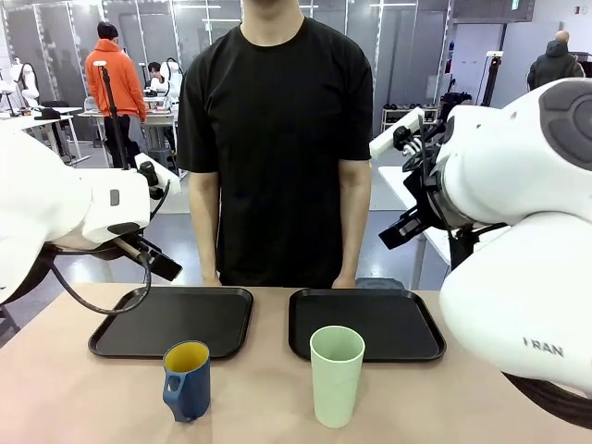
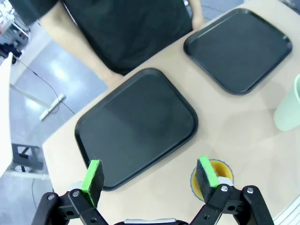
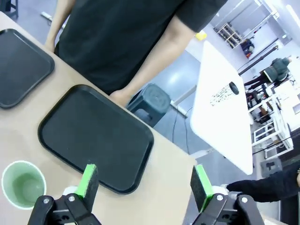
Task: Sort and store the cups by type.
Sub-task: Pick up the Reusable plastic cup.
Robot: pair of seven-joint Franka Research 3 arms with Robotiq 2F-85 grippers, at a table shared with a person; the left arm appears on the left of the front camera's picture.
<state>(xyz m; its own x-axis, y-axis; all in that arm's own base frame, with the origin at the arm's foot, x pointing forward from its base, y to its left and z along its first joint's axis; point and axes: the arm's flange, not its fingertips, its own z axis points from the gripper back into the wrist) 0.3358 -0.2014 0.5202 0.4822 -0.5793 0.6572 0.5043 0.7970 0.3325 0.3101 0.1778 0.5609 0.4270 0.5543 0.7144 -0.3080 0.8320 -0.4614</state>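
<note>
A dark blue handled mug (image 1: 186,379) with a yellow inside stands near the table's front edge, left of centre. To its right is a taller pale mint-green tumbler (image 1: 336,375). High above the left black tray (image 2: 136,124), my left gripper (image 2: 150,176) hangs open and empty. The mug (image 2: 225,171) peeks out behind one of its fingers, and the tumbler (image 2: 288,110) sits at that view's right edge. My right gripper (image 3: 144,183) is open too, above the near rim of the right black tray (image 3: 93,136), with the tumbler (image 3: 22,183) off to one side.
Two black trays (image 1: 176,319) (image 1: 365,322) lie side by side behind the cups. A person in a black shirt stands at the far edge, hands resting by the trays. A grey stool (image 3: 152,101) and a white table (image 3: 225,108) stand beyond the right side.
</note>
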